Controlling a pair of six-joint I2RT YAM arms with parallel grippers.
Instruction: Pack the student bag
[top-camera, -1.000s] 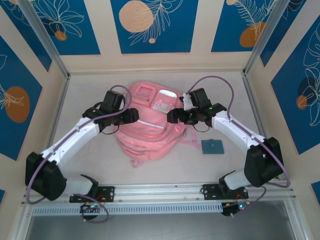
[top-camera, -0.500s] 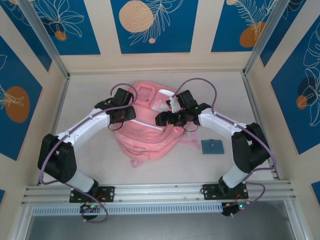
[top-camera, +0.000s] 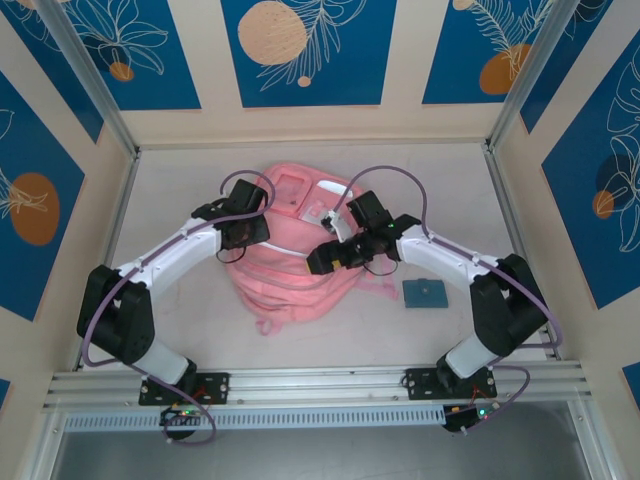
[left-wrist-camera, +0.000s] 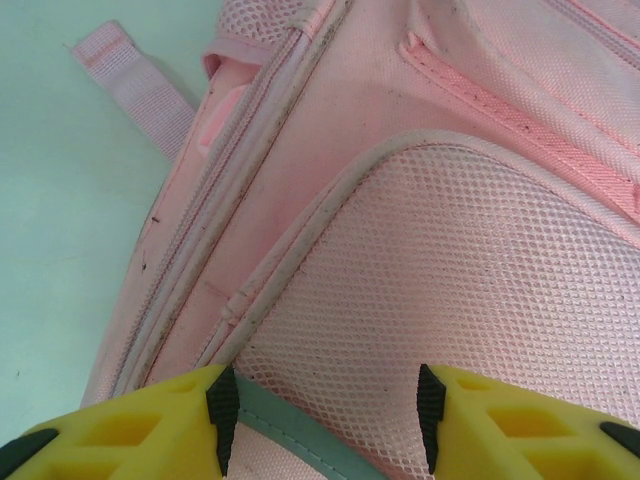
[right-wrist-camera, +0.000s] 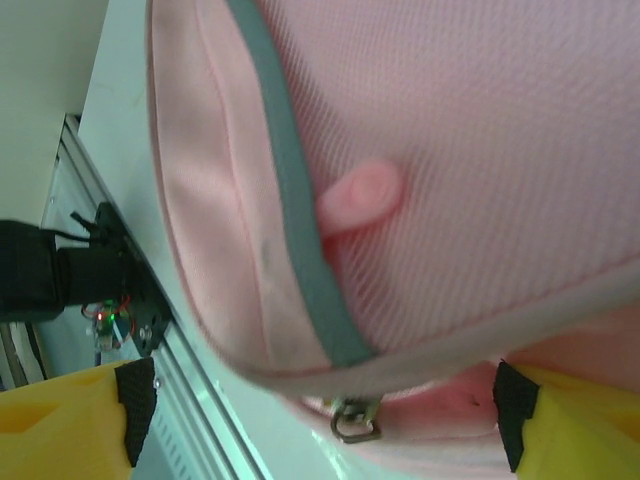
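Small teal case (top-camera: 425, 293) lay near the bench's (top-camera: 180, 320) right edge. Student bag (top-camera: 288, 282) sat mid-bench, reaching toward the far edge. Right pincer (top-camera: 322, 258) was spread wide over the bag's middle. Left pincer (top-camera: 247, 230) was spread above its left mesh pocket, pinching nothing.

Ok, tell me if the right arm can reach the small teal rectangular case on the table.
Probably yes: the teal case lies uncovered beside that arm, and the right gripper stands open over the pink fabric backpack.
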